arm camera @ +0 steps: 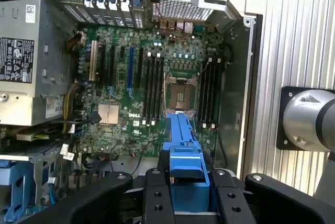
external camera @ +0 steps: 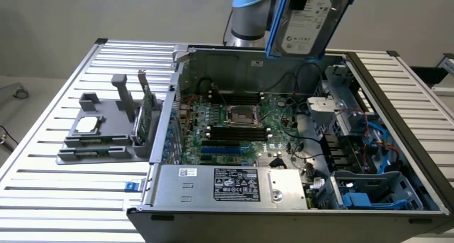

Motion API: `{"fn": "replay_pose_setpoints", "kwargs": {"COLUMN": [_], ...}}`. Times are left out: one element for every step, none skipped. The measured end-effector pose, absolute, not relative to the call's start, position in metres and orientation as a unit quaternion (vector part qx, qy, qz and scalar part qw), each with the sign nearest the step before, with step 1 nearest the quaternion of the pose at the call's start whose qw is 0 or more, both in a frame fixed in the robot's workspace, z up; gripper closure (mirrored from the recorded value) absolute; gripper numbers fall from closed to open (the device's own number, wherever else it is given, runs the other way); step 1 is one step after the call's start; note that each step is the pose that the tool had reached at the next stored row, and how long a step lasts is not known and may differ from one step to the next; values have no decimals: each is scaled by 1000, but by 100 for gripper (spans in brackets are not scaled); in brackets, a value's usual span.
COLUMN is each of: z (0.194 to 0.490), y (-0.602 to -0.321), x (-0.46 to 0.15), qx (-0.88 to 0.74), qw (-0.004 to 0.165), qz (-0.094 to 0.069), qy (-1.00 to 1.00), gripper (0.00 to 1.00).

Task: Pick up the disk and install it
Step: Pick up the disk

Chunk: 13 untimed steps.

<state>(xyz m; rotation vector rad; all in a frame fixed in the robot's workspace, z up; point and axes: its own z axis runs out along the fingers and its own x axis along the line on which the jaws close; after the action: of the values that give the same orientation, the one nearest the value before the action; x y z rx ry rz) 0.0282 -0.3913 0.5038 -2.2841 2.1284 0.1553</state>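
Note:
The disk (external camera: 307, 24), a silver-grey drive with a white label in a blue carrier, hangs on edge high above the back of the open computer case (external camera: 177, 94). My gripper (arm camera: 187, 174) is shut on it. In the wrist view the carrier's blue edge (arm camera: 182, 150) sits between the two black fingers (arm camera: 156, 195), pointing down over the motherboard (arm camera: 152, 77).
Inside the case are the power supply (external camera: 227, 184) at the front, a blue drive cage (external camera: 376, 192) at the exterior view's front right, and loose cables. On the slatted table (external camera: 64, 190) at the exterior view's left, a grey fixture (external camera: 95, 139) holds a square chip and an upright green card (external camera: 145, 120).

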Motion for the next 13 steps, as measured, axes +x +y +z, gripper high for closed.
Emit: {"fn": "replay_pose_setpoints", "kwargs": {"z": [505,506,507,508,509,509,510,511,511,512,512,512,512], "y": [-394,-396,-398,-400,-402,-405,-407,-410,-412,-415,-418,-421,-424], "x": [32,35,39,42,46,49,52,54,56,58,60,62,63], "qx": [-731,-731,-731,-731,-731,-731,-731,-731,-731,-731,-731,-731,-731], "qw": [8,8,9,9,9,10,10,10,10,10,10,10,10], "qz": [50,50,51,51,51,51,52,52,52,52,52,52,52], "qy": [681,681,681,681,681,681,681,681,681,681,681,681,681], "gripper": [67,67,67,67,67,67,67,67,67,67,67,67,67]}}
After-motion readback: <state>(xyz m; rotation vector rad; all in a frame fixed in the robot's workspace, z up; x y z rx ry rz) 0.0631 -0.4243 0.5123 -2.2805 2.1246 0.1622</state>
